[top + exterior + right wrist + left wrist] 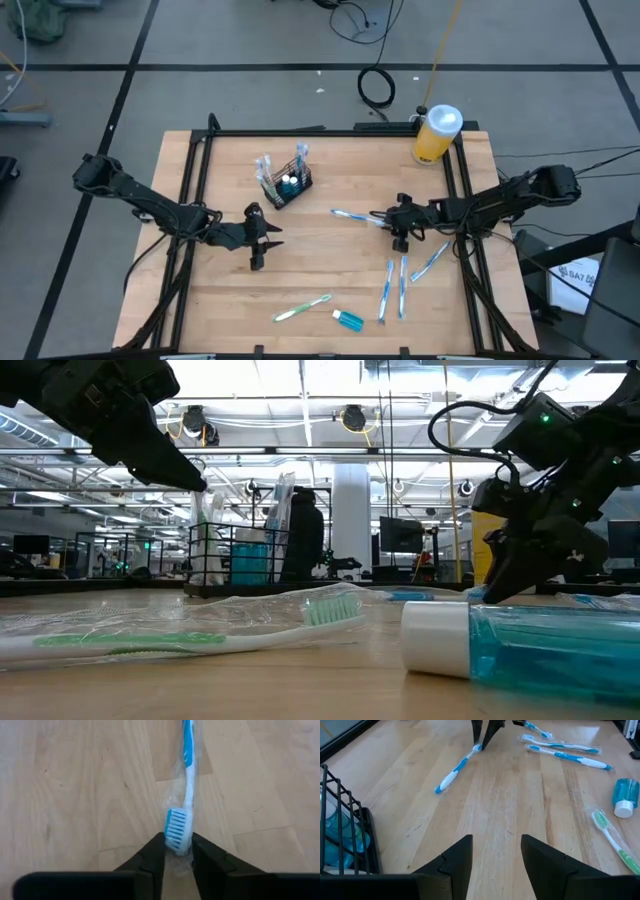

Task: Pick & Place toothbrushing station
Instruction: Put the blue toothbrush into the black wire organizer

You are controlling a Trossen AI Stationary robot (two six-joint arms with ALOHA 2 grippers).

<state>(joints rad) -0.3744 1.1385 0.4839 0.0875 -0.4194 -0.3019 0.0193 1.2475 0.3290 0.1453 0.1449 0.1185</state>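
The toothbrushing station, a black wire caddy [287,182] with a blue bottle and wrapped brushes standing in it, rests on the wooden table toward the far side; it also shows in the left wrist view as the caddy [342,835]. A blue toothbrush [352,215] in clear wrap lies flat right of the caddy. My right gripper [393,222] is at its right end, shut on it. My left gripper [258,245] hovers open in front of the caddy, nothing between its fingers [462,857]. My right gripper pinches the toothbrush's bristle head [176,829], wrap and all, between its two fingertips [156,851]. It comes slanting down from the table's right side, in line with the brush. The handle [188,750] runs away from the fingers and lies on the table.
A yellow bottle with a white cap [437,133] stands at the far right corner. Several wrapped blue toothbrushes [400,285], a green one [302,309] and a small blue bottle [348,319] lie near the front edge. Black rails [196,160] frame the table.
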